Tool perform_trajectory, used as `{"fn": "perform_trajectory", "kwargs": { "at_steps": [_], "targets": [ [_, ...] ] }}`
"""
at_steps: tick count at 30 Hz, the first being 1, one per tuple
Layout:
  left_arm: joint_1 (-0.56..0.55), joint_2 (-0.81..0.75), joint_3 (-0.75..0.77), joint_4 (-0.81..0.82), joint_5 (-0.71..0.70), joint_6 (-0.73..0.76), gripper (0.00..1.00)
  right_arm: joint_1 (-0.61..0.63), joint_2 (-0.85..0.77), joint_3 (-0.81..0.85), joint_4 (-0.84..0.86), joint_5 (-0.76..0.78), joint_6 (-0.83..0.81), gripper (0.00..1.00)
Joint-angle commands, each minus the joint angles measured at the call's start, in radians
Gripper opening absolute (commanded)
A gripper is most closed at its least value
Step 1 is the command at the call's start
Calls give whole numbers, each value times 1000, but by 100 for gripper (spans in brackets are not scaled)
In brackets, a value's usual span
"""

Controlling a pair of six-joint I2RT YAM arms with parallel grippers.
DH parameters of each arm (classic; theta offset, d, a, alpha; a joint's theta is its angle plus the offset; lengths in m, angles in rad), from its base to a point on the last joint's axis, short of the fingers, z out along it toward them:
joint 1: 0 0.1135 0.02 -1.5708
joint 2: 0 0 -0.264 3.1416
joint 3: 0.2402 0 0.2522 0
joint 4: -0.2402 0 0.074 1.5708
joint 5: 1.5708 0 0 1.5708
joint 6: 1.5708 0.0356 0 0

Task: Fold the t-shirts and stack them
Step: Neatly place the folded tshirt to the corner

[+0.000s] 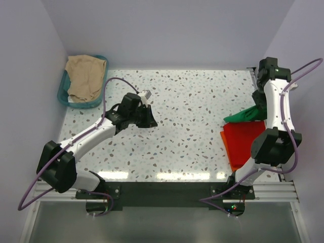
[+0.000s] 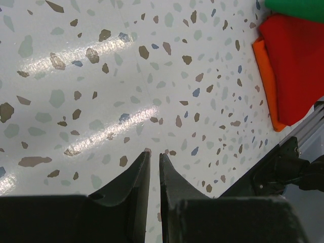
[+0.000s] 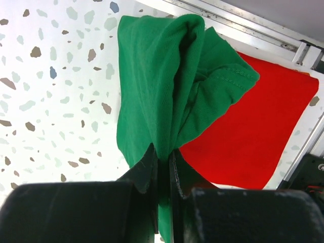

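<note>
The red-orange t-shirt (image 1: pixel 243 140) lies folded flat at the table's right edge, also seen in the left wrist view (image 2: pixel 296 66) and the right wrist view (image 3: pixel 253 131). The green t-shirt (image 1: pixel 245 115) is bunched, hanging over the red one's far end. My right gripper (image 3: pixel 163 152) is shut on a gathered fold of the green t-shirt (image 3: pixel 157 76), and in the top view it (image 1: pixel 260 109) sits at the cloth's right end. My left gripper (image 1: pixel 151 121) hovers over the bare middle-left of the table. Its jaws (image 2: pixel 154 154) are nearly together, with nothing between them.
A teal basket (image 1: pixel 63 93) holding a beige cloth (image 1: pixel 85 76) stands at the far left corner. The metal rail (image 1: pixel 273 190) runs along the near edge. Walls close in on the left, back and right.
</note>
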Motion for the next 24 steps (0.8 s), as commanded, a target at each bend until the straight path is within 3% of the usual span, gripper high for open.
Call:
{"fn": "perform_trajectory", "kwargs": {
  "at_steps": [1, 15, 24],
  "targets": [
    [6, -4, 36, 3, 9, 29, 18, -8, -80, -16, -64, 12, -12, 0],
    [6, -4, 10, 26, 28, 24, 18, -34, -246, -213, -33, 24, -44, 0],
    [5, -10, -18, 40, 40, 29, 18, -62, -410, -476, 8, 27, -61, 0]
  ]
}}
